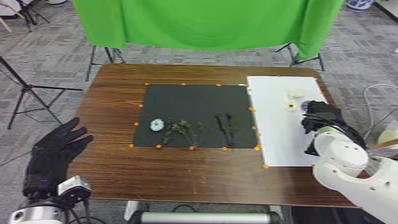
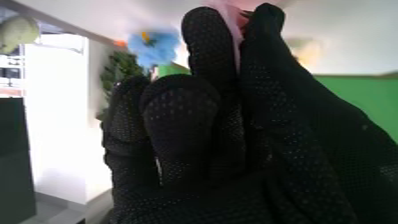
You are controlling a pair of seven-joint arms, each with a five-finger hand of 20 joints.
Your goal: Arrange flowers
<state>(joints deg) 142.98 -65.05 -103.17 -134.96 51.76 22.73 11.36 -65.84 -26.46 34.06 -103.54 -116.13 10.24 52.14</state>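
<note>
Fingers [image 2: 210, 42] of the right hand [image 1: 322, 114] pinched on 1 pink item [image 2: 234, 19], mostly hidden, its kind unclear

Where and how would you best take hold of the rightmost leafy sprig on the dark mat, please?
Probably by the narrower near end of the leafy sprig, from above, fingers closing from its left and right: it lies on the dark mat, running away from the robot, with more leaves farther up.
</note>
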